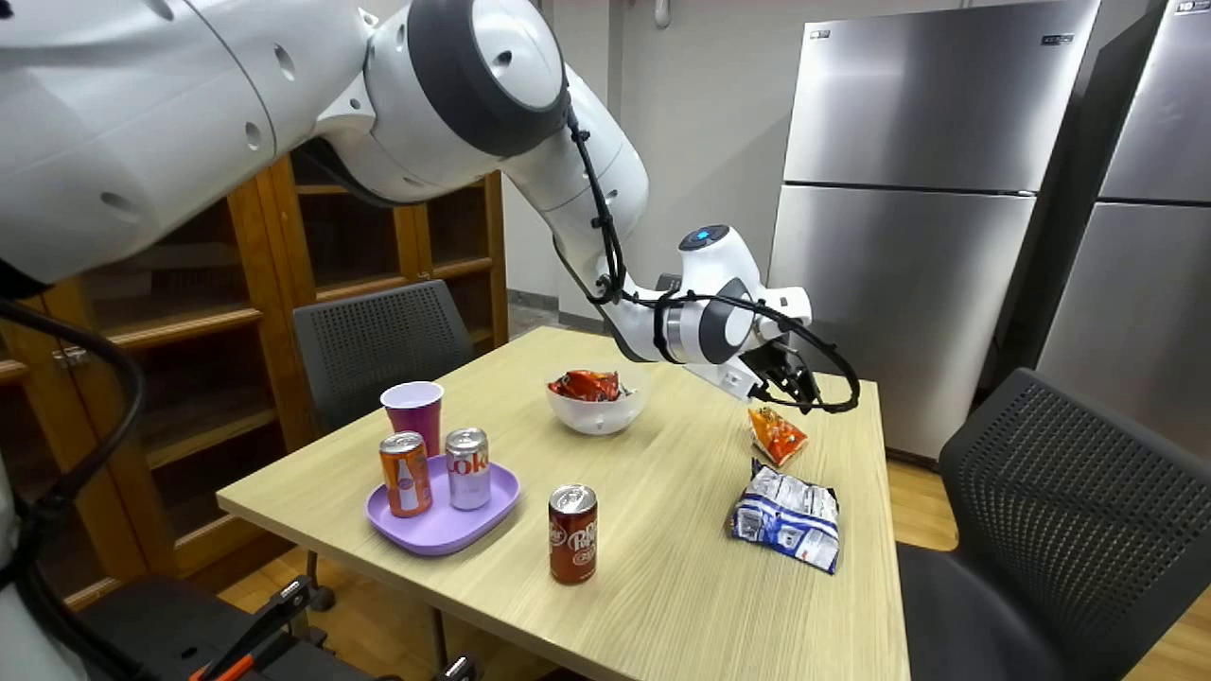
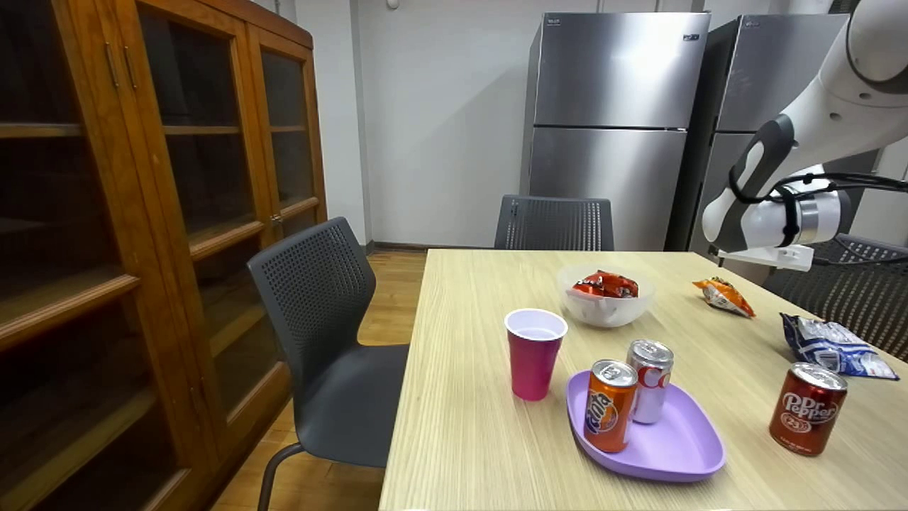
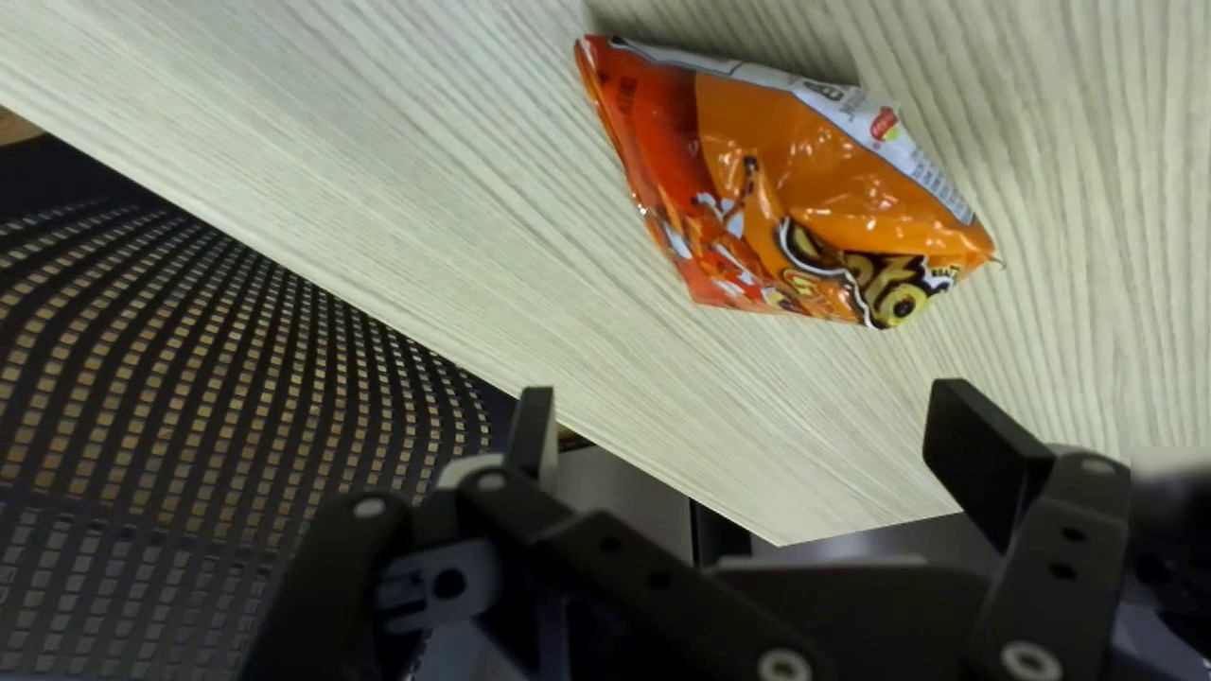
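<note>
Fingers [image 3: 984,463] spread, arm [image 1: 492,104] outstretched over table [image 1: 681,492]

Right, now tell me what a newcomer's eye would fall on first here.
Likely the white arm, stretched over the table, its open hand near an orange snack bag. Next, probably the bright purple tray, where an orange can and a silver can stand, with a cup beside it.
</note>
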`<state>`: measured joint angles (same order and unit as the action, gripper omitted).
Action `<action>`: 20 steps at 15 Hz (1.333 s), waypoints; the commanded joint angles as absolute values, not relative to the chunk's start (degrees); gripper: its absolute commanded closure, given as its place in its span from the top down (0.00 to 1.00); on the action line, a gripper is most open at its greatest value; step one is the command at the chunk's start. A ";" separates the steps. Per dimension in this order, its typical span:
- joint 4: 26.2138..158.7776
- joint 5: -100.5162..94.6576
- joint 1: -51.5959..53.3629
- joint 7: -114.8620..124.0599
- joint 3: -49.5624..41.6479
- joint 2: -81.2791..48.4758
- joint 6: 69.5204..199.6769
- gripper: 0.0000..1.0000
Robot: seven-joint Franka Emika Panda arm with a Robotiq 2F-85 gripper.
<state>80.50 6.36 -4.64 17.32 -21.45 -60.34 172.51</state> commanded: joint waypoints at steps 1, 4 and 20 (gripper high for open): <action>73.99 5.66 -7.84 15.10 -18.81 -63.33 168.42 1.00; 71.64 5.28 -8.45 14.84 -18.42 -64.98 166.65 1.00; 62.94 4.45 -9.29 15.65 -19.02 -70.64 161.81 1.00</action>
